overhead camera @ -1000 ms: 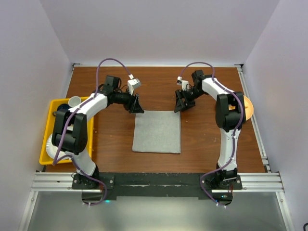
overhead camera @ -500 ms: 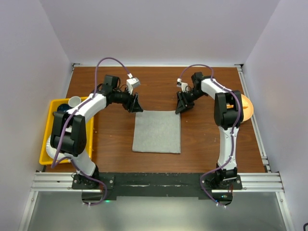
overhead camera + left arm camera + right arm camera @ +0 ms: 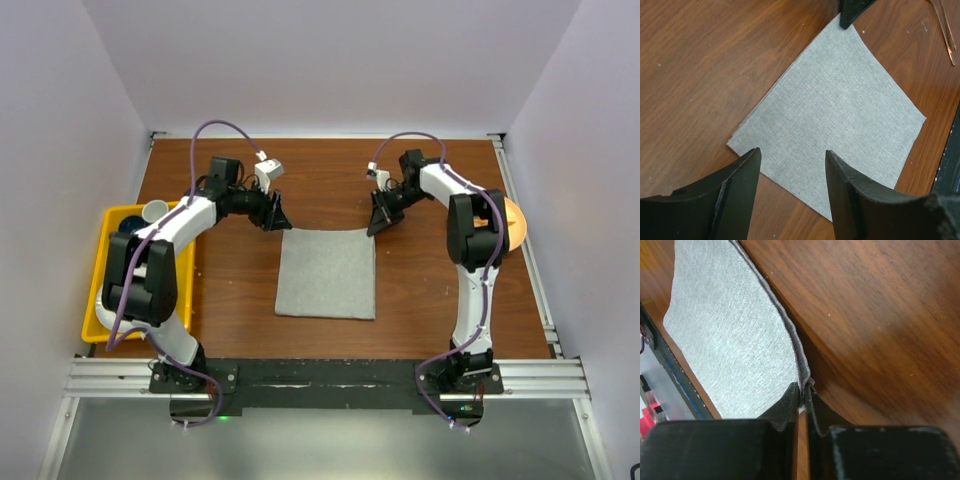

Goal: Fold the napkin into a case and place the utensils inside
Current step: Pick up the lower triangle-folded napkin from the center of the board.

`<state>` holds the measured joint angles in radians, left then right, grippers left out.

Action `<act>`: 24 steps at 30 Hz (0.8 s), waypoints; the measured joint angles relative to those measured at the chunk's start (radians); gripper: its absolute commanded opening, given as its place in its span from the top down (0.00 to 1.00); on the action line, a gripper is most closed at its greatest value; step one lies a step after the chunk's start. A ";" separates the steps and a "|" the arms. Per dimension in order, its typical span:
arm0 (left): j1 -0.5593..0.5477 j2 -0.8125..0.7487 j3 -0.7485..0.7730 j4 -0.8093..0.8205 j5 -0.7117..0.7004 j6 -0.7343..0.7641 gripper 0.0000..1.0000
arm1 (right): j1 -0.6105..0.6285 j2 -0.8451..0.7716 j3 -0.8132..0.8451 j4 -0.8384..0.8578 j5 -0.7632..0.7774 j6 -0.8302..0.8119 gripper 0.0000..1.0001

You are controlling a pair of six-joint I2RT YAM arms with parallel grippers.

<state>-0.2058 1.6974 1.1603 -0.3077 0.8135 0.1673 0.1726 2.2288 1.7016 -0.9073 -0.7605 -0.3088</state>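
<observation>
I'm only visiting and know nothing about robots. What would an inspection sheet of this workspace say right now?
Surface: wooden table, bare brown top.
Job's things: grey napkin mostly flat, one far corner lifted; copper utensil partly seen at the left wrist view's edge.
Clutter: yellow bin at left; orange round thing at right.
Grippers: left claw open above a napkin corner; right claw shut on the lifted corner.
Cables: purple cable loops over each arm.
Surroundings: pale walls.

Walls: pale lilac-white, closing in back and both sides.
Surface: dark brown wood grain, evenly lit.
Near edge: silver metal rail.
</observation>
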 measured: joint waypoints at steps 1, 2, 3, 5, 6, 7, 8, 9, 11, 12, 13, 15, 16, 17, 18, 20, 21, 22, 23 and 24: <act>0.003 -0.002 -0.003 0.006 -0.006 -0.006 0.41 | 0.000 -0.011 -0.013 0.007 -0.002 -0.006 1.00; 0.003 -0.004 -0.007 0.009 -0.013 -0.013 0.41 | 0.000 -0.024 -0.025 0.014 -0.002 -0.009 1.00; 0.004 -0.005 -0.011 0.011 -0.019 -0.019 0.41 | 0.000 -0.042 -0.041 0.024 -0.002 -0.014 1.00; 0.005 -0.007 -0.015 0.014 -0.034 -0.029 0.39 | 0.000 -0.075 -0.064 0.039 -0.002 -0.024 1.00; 0.005 -0.007 -0.016 0.017 -0.043 -0.035 0.39 | 0.002 -0.098 -0.083 0.053 -0.001 -0.031 1.00; 0.005 -0.008 -0.018 0.023 -0.051 -0.043 0.38 | 0.003 -0.115 -0.093 0.059 0.000 -0.037 1.00; 0.006 -0.009 -0.020 0.027 -0.060 -0.048 0.37 | 0.006 -0.134 -0.105 0.066 0.000 -0.045 1.00; 0.008 -0.010 -0.023 0.030 -0.065 -0.053 0.37 | 0.009 -0.153 -0.115 0.074 0.002 -0.054 1.00; 0.010 -0.014 -0.028 0.031 -0.082 -0.061 0.35 | 0.018 -0.190 -0.139 0.094 0.009 -0.081 1.00; 0.012 -0.016 -0.029 0.031 -0.089 -0.063 0.35 | 0.024 -0.208 -0.153 0.106 0.012 -0.095 1.00; 0.013 -0.019 -0.029 0.031 -0.094 -0.069 0.35 | 0.029 -0.222 -0.166 0.114 0.014 -0.108 1.00; 0.016 -0.026 -0.029 0.030 -0.109 -0.071 0.34 | 0.048 -0.260 -0.199 0.129 0.031 -0.147 1.00; 0.017 -0.031 -0.029 0.029 -0.115 -0.071 0.34 | 0.057 -0.275 -0.213 0.138 0.040 -0.166 1.00; 0.019 -0.034 -0.029 0.028 -0.120 -0.071 0.33 | 0.068 -0.293 -0.229 0.146 0.049 -0.188 1.00; 0.021 -0.039 -0.029 0.026 -0.124 -0.071 0.33 | 0.080 -0.310 -0.246 0.156 0.061 -0.211 1.00; 0.027 -0.046 -0.029 0.019 -0.134 -0.071 0.33 | 0.107 -0.349 -0.285 0.177 0.085 -0.264 1.00; 0.030 -0.049 -0.029 0.014 -0.139 -0.071 0.33 | 0.116 -0.364 -0.299 0.182 0.093 -0.284 1.00; 0.035 -0.053 -0.029 0.007 -0.143 -0.071 0.33 | 0.129 -0.383 -0.318 0.193 0.101 -0.311 1.00; 0.038 -0.055 -0.029 0.003 -0.148 -0.071 0.33 | 0.141 -0.400 -0.335 0.199 0.115 -0.337 1.00; 0.043 -0.058 -0.029 -0.003 -0.152 -0.071 0.33 | 0.151 -0.416 -0.351 0.207 0.122 -0.360 1.00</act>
<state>-0.1627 1.6394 1.1309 -0.3103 0.6613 0.0963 0.3241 1.8126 1.3510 -0.7002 -0.6380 -0.6693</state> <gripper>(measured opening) 0.672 0.028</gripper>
